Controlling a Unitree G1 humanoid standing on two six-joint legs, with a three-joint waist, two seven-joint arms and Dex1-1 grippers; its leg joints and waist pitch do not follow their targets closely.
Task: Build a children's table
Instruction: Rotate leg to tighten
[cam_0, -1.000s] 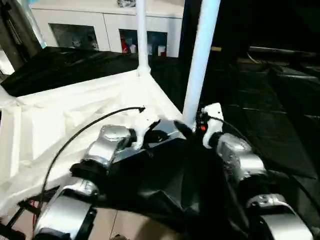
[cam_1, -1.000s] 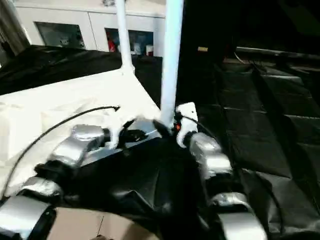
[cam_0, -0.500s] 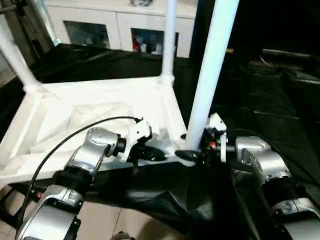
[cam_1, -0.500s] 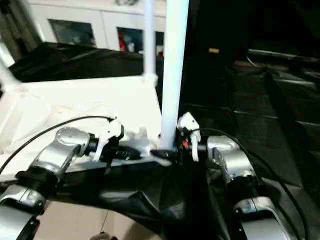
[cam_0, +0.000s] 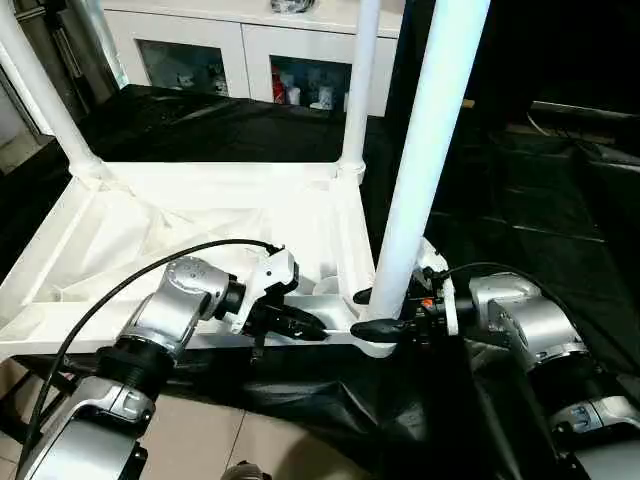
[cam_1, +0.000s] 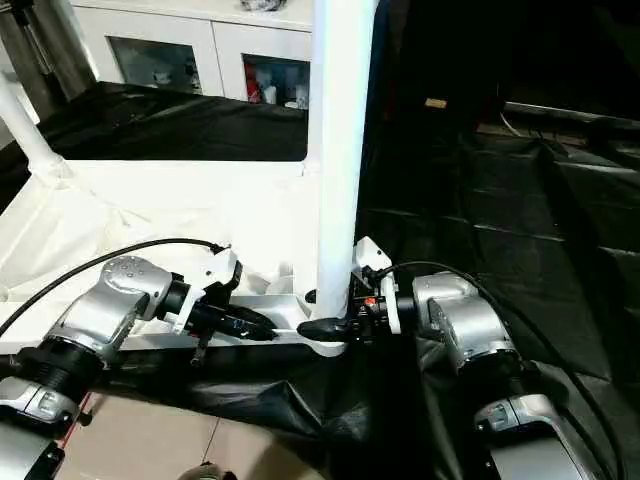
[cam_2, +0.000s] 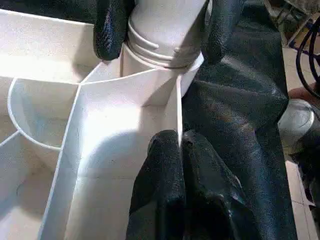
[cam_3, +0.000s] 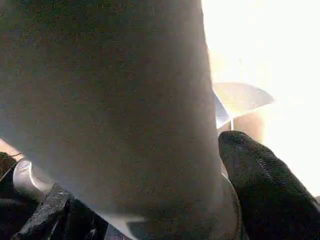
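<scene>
White table top (cam_0: 200, 215) rim pinched by the closed left claw (cam_0: 305, 326); right claw (cam_0: 372, 312) straddles the near leg (cam_0: 425, 170).

The three upright white table legs all run out of the top of the head views, so their free ends are cut off: the near leg (cam_0: 425, 170), the far leg (cam_0: 360, 85) and the far-left leg (cam_0: 40, 90). The near leg hides much of the right hand (cam_0: 385, 315); one black finger (cam_0: 380, 327) shows in front of the leg's base, the other passes behind it. The upturned tabletop's (cam_0: 190, 215) near-left corner is out of frame in the head views. In the left wrist view the tabletop's thin edge wall hides where the left hand's fingers (cam_2: 170, 175) meet. Small items behind the cabinet's (cam_0: 250, 60) glass doors are too small to identify.
</scene>
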